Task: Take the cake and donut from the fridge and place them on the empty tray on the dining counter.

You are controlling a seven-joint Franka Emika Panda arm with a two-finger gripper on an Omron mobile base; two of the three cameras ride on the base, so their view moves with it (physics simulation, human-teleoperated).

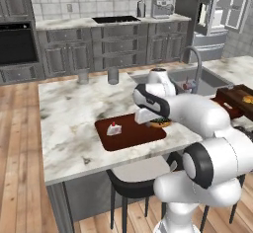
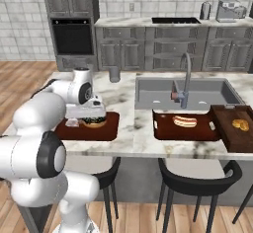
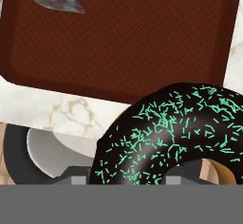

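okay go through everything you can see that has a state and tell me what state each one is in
cake: resting upright on the tray, left part.
donut: held in the end effector above the tray's right edge, not yet set down.
end effector: closed on the donut.
tray: flat on the dining counter, holding the cake.
fridge: door standing open.
stool: tucked under the counter edge.

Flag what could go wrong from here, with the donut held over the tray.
1. The dark chocolate-brown sprinkled donut sits in the two-finger gripper near the flat reddish-brown tray's front rim; released here, it might land half on the marbled stone counter.
2. The small white cake wedge already lies on the tray; a low sideways move could knock it.
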